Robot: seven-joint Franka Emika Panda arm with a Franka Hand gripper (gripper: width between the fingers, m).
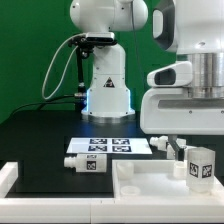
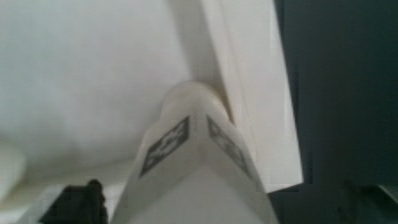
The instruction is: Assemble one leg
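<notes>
A white leg (image 1: 200,167) with marker tags stands upright at the right corner of the white tabletop part (image 1: 145,192). My gripper (image 1: 183,148) hangs right over it. In the wrist view that leg (image 2: 192,160) runs between the two dark fingertips (image 2: 79,203), with a gap on each side, so the gripper (image 2: 228,208) is open around it and holds nothing. The tabletop part (image 2: 89,80) fills most of that view. A second white leg (image 1: 83,161) lies on its side on the black table, left of the tabletop part.
The marker board (image 1: 108,147) lies flat behind the lying leg. The arm's white base (image 1: 105,85) stands at the back in front of the green wall. Black table (image 2: 338,80) shows beside the tabletop part's edge.
</notes>
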